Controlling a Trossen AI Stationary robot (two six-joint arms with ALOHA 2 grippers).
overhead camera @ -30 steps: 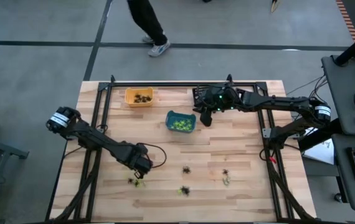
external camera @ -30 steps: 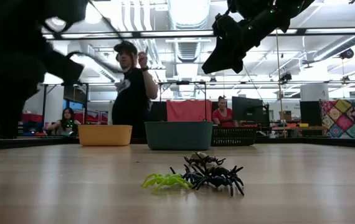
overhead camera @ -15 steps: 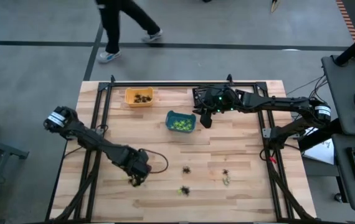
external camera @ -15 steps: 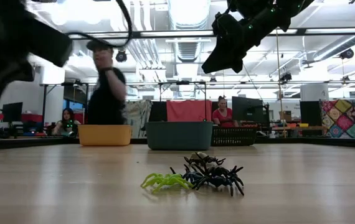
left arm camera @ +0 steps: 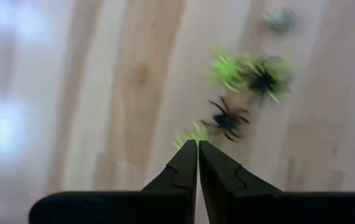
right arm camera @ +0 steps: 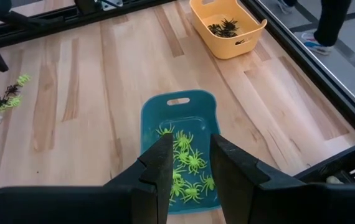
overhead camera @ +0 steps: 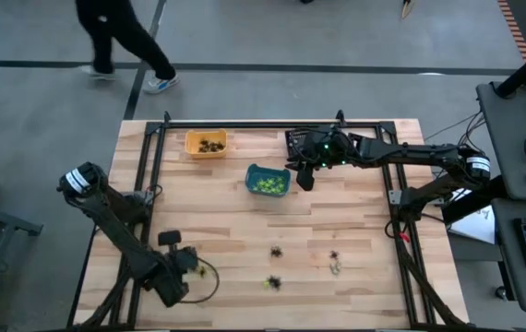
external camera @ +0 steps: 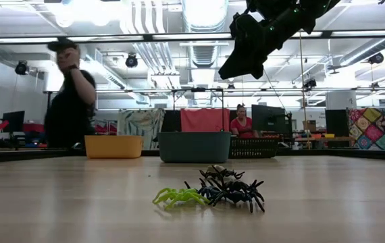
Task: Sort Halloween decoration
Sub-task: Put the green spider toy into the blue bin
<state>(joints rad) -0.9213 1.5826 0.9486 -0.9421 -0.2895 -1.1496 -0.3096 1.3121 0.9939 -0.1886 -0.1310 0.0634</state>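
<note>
Small plastic spiders lie on the near half of the table: a black one (overhead camera: pixel 275 251), a lime and black pair (overhead camera: pixel 270 281) (external camera: pixel 209 192), and two more (overhead camera: pixel 335 262). My left gripper (overhead camera: pixel 197 266) (left arm camera: pixel 197 142) is near the table's near-left part, shut and empty, with a lime green spider (left arm camera: pixel 192 132) beyond its tips. My right gripper (overhead camera: pixel 304 177) (right arm camera: pixel 190 163) hangs open, high over the right rim of the teal bin (right arm camera: pixel 179 101), which holds lime spiders (right arm camera: pixel 187 158). The orange bin (overhead camera: pixel 191 146) holds dark spiders (right arm camera: pixel 226 27). My left gripper has the lime green spider (left arm camera: pixel 192 132) below the ends of its shut fingers, coming at it from the table's left. Only its legs show past the tips. It lies on the wood.
A black crate (overhead camera: pixel 298 140) stands at the far edge, right of the teal bin (overhead camera: pixel 253 175). A black rail frame (overhead camera: pixel 245 124) runs along the far edge and the sides. A person (overhead camera: pixel 120 32) walks on the floor beyond the far edge. Bare wood lies between the bins and the spiders.
My left gripper has moved toward the table's near-left corner, passing over the spiders that lay near it, and the arm has swung out of the low view. The person beyond the far edge has walked to the left.
</note>
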